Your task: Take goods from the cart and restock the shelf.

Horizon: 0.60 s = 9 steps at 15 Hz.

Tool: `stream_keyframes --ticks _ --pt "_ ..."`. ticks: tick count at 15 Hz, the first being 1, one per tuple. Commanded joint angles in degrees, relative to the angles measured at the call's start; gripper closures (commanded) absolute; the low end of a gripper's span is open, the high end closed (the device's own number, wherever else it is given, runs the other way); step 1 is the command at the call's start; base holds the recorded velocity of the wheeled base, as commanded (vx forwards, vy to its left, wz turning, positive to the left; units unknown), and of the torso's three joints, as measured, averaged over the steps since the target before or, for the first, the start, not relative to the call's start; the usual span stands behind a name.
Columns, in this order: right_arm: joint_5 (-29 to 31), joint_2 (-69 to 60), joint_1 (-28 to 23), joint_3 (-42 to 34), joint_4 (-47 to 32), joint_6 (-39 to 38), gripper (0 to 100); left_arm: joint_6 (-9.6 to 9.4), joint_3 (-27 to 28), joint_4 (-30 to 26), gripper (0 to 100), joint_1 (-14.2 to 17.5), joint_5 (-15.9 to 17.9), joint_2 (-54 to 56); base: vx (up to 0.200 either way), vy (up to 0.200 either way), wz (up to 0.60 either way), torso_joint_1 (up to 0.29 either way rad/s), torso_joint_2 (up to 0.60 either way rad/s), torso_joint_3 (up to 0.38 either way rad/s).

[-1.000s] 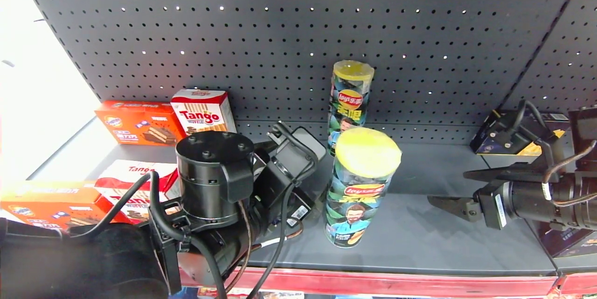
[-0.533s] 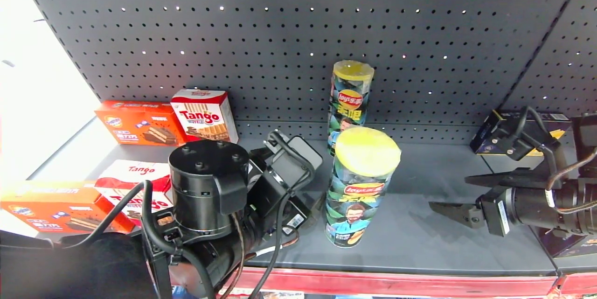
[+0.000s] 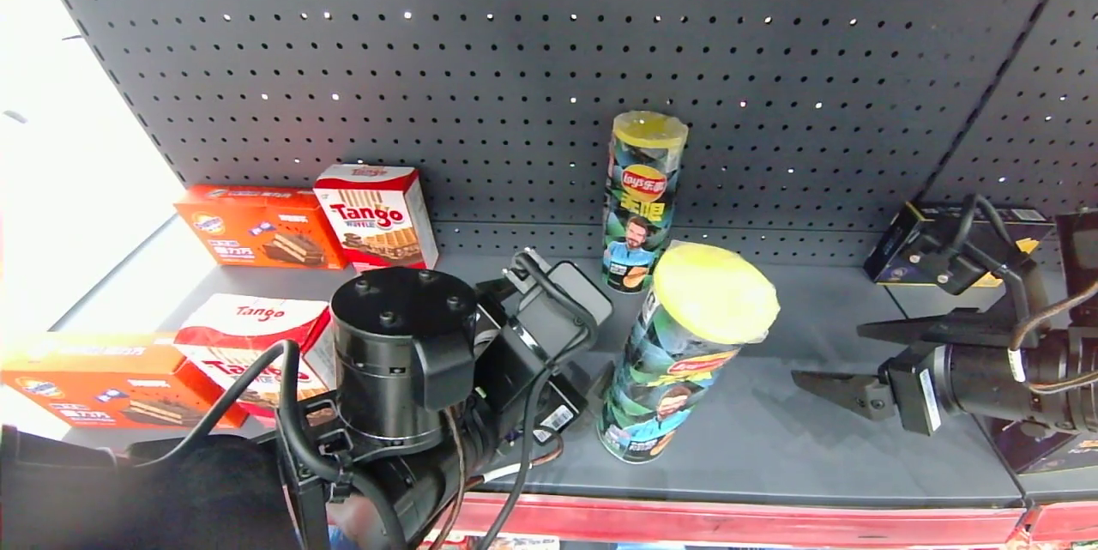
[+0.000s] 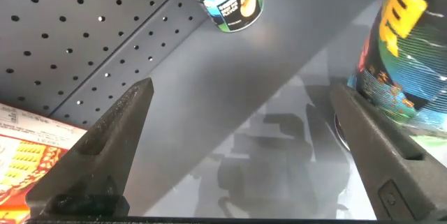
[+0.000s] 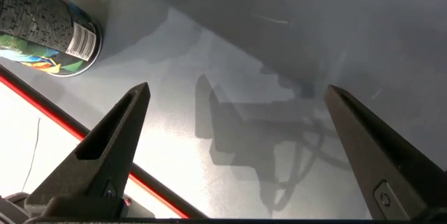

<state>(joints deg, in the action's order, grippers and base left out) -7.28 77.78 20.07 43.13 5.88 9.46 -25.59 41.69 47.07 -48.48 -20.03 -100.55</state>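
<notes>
On the shelf (image 3: 815,447): front chip can (image 3: 678,361) leaning

It's tilted, lid end toward our right gripper (image 3: 826,353), base just beside our left gripper (image 4: 241,91), so the left's nearer. Both pincers are spread wide, holding nothing; 1 left finger (image 4: 377,147) seems to touch the can. The rear chip can (image 3: 639,198) stands upright by the pegboard (image 3: 515,61).

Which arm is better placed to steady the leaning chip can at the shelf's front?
Left, probably. The left hand, open, sits right beside the leaning can, one finger at its side. The right hand, also open, hangs farther off across the shelf.
</notes>
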Motion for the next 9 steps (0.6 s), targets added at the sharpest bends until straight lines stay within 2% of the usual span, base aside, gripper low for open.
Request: stream_keyframes --ticks 1,6,9 --pt "0.0 0.1 0.1 0.0 0.0 0.0 0 0.01 -0.5 0.0 0 0.4 0.0 0.1 0.0 0.0 0.0 0.0 0.0 0.0" --pt "-0.7 -0.6 1.9 -0.2 -0.1 0.0 0 0.01 -1.6 0.0 0 2.5 -0.1 0.2 0.0 0.0 0.0 0.0 0.0 0.0" --pt "-1.7 -2.9 6.7 -3.1 -0.2 0.0 0 0.01 -2.8 0.0 0 3.6 -0.6 1.9 0.0 0.0 0.0 0.0 0.0 0.0"
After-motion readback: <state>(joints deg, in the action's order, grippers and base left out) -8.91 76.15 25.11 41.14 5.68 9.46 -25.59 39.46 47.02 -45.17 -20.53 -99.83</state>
